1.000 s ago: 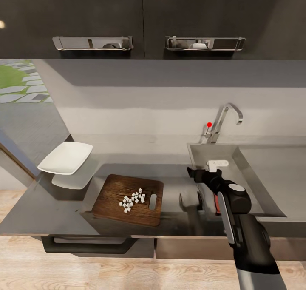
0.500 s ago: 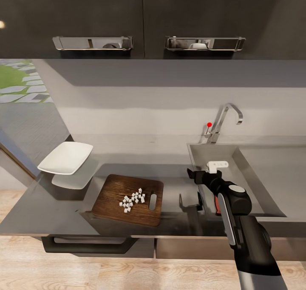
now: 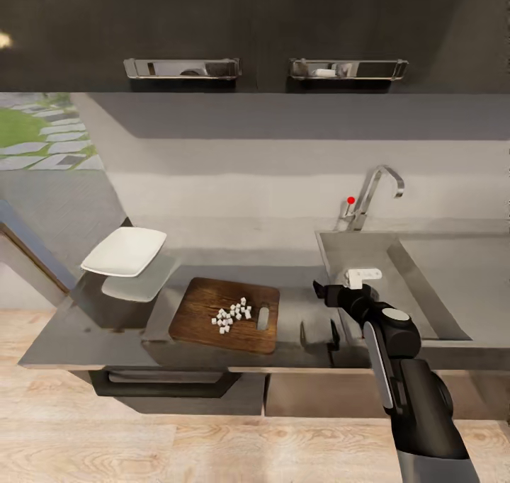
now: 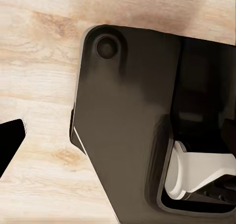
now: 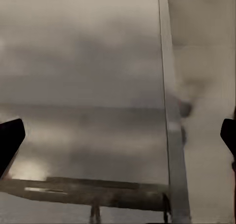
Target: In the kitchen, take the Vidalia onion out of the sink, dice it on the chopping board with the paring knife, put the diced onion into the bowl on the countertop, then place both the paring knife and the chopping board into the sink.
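My right gripper [image 3: 331, 293] hovers over the countertop [image 3: 297, 313] just beside the sink [image 3: 397, 285] rim, fingers spread and holding nothing. My left gripper's state cannot be told; its wrist view faces the wooden floor [image 4: 39, 61]. The diced onion [image 3: 232, 315] lies heaped on the chopping board [image 3: 205, 313], well apart from the empty bowl [image 3: 125, 251]. The paring knife cannot be located in these views.

Hazard: tilting the board during transfer would scatter dice across the worktop. Hazard: sinking the board first would lose the onion.
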